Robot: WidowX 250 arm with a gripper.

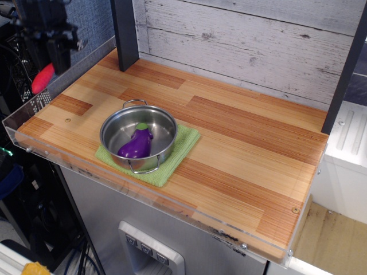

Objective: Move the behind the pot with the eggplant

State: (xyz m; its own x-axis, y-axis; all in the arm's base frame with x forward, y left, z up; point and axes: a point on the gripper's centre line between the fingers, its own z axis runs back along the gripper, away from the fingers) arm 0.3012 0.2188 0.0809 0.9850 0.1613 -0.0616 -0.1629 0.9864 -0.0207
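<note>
The shiny pot (138, 136) sits on a green cloth (182, 150) on the wooden desk (241, 143). The purple eggplant (136, 144) lies inside the pot. Far to the pot's left and up high, the tool (50, 57) is pinching a red thing (42, 79).

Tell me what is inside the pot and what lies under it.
Inside the pot lies the eggplant, stem end toward the back. The pot stands on a green cloth, which shows at its right and front; the part of the cloth beneath the pot is hidden.
</note>
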